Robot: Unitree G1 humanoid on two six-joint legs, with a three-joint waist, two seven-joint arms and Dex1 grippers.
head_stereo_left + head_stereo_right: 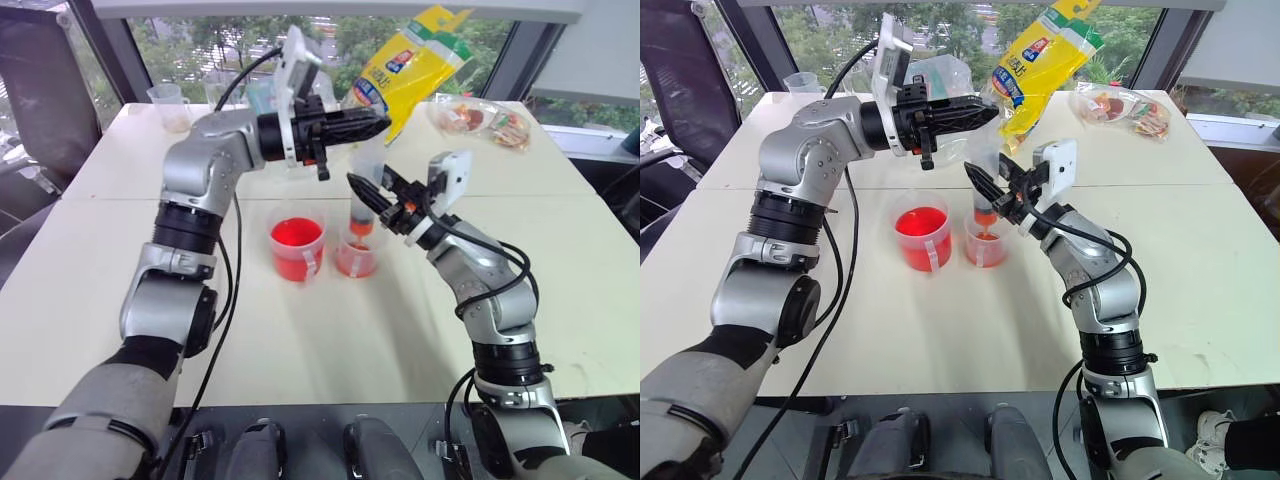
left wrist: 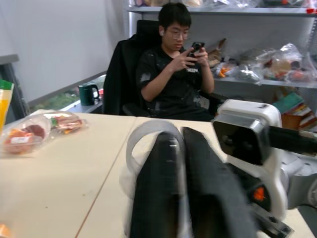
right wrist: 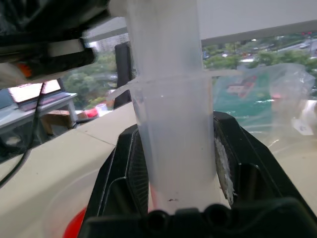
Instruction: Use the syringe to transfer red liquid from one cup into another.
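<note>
From the head views, the syringe (image 1: 362, 195) stands upright near the middle of the bench (image 1: 560, 290), its orange-red tip dipped into the smaller cup (image 1: 357, 254), which looks pale pinkish-orange. Just beside it sits the larger cup (image 1: 297, 247), bright with red liquid (image 1: 296, 234) and with a pale, translucent handle on its side. The right end effector (image 1: 372, 196) is clamped on the syringe barrel. The left end effector (image 1: 372, 124) hangs above it with its fingers drawn together at the plunger top. A yellow bag (image 1: 410, 62) and a clear pack of snacks (image 1: 480, 120) lie toward the far edge.

In the left wrist view, the two black fingers (image 2: 158, 198) press together over a white ring-shaped plunger end (image 2: 148, 134); a seated person (image 2: 173, 69) holds a phone beyond the bench.

In the right wrist view, the cloudy clear barrel (image 3: 173, 139) rises between the black fingers (image 3: 124, 168), gripped on both sides.
</note>
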